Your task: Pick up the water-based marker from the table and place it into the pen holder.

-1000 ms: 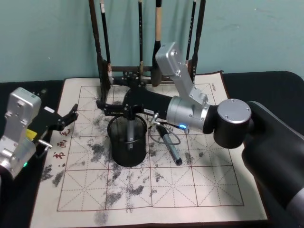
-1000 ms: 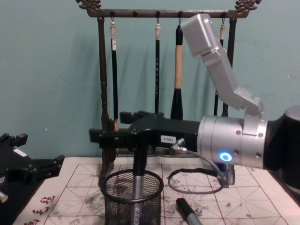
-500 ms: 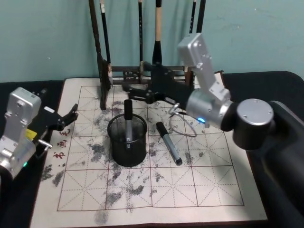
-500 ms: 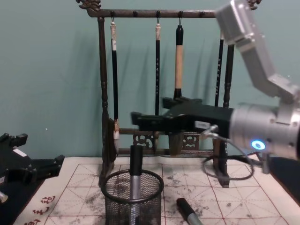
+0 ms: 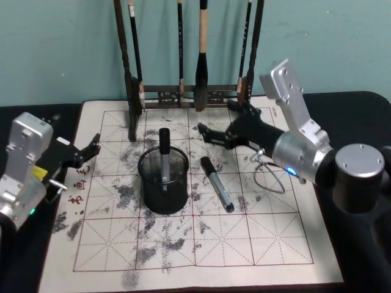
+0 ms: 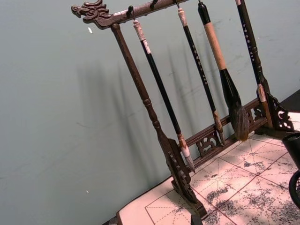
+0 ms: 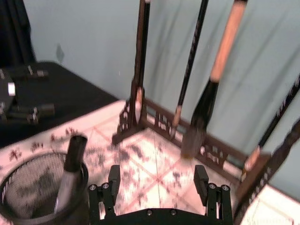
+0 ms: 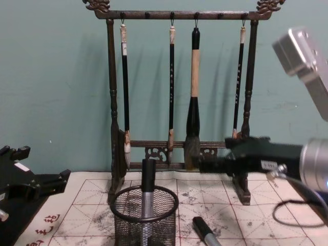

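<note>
**Desk:** What is the setting?

**Photo:** A dark table [image 5: 357, 101] under a whitish calligraphy mat [image 5: 263, 238], ruled in red and blotched with grey ink. A tall dark wooden rack [image 8: 111, 92] stands at the mat's far edge against a teal wall, with four brushes hanging from it.

**Desk:** And the arms?

**Photo:** The right arm reaches in from the right. The right gripper [image 7: 157, 180] hovers over the far part of the mat, near the rack's base. It is to the right of the cup and apart from it. Its two black fingers [image 7: 114, 177] are spread wide with nothing between them. The left gripper [image 5: 93, 146] sits at the mat's left edge beside the red characters, well away from the cup. Its fingers also look parted and hold nothing.

**Desk:** Where is the pen holder?

**Photo:** The pen holder [image 5: 164, 198], a small black wire-mesh cup, stands upright in the middle of the mat, nearer than the rack.

**Desk:** And the marker?

**Photo:** The water-based marker [image 5: 164, 141] stands inside the cup. Its black cap rises above the rim, and its grey barrel shows through the mesh in the chest view. Neither gripper touches it. A second marker [image 5: 217, 186] lies flat on the mat just right of the cup, with its black cap toward the rack and its grey barrel angled to the near right.
</note>
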